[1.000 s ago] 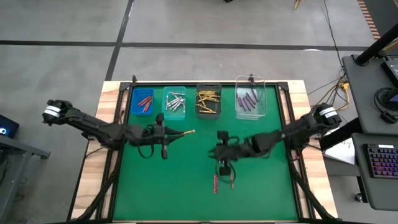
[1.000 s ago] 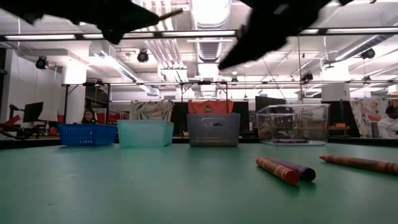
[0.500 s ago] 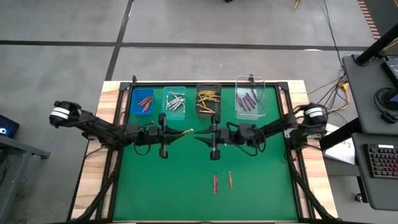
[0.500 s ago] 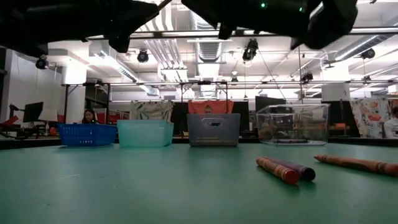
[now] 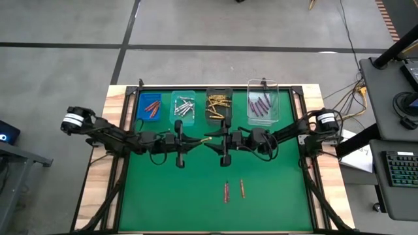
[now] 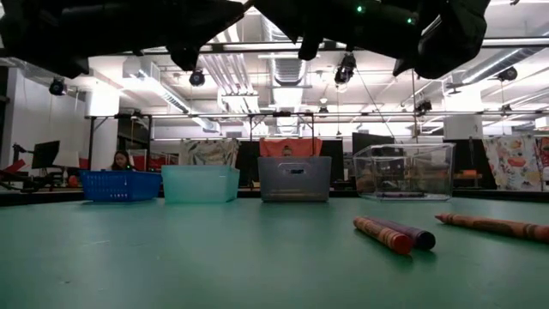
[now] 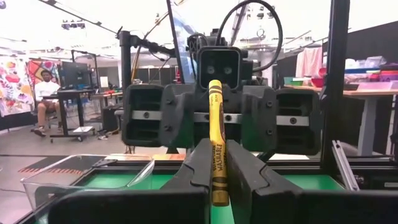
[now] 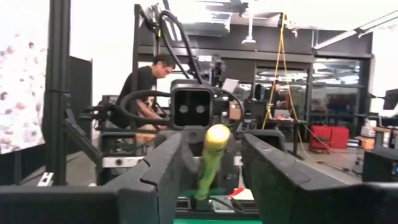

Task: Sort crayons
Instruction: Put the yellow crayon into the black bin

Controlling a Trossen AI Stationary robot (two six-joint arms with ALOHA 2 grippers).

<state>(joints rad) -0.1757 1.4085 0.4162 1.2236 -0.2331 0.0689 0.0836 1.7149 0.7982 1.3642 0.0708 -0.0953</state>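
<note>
From above, the two arms meet nose to nose over the green tabletop (image 5: 157, 196), just near of the bin row. The left gripper (image 5: 199, 140) has its jaws clamped on a gold-orange crayon (image 5: 206, 138) that points right at the right gripper (image 5: 213, 141), whose jaws stand apart around the crayon's tip. Along the far edge sit the blue bin (image 5: 151, 106) with red crayons, the teal bin (image 5: 183, 108) with silver ones, the dark bin (image 5: 219, 106) with gold ones and the clear bin (image 5: 262, 107) with purple ones. Three loose crayons (image 5: 234, 190) lie on the near middle of the mat.

At table height, a red crayon (image 6: 382, 234) and a purple crayon (image 6: 409, 233) lie touching side by side, another red crayon (image 6: 493, 226) off to their right.

Left wrist view: the yellow crayon (image 7: 216, 147) stands gripped between the fingers (image 7: 202, 163), the other gripper facing it.

Right wrist view: the crayon's tip (image 8: 213, 152) sits between wide-open fingers (image 8: 163, 167), touching neither.
</note>
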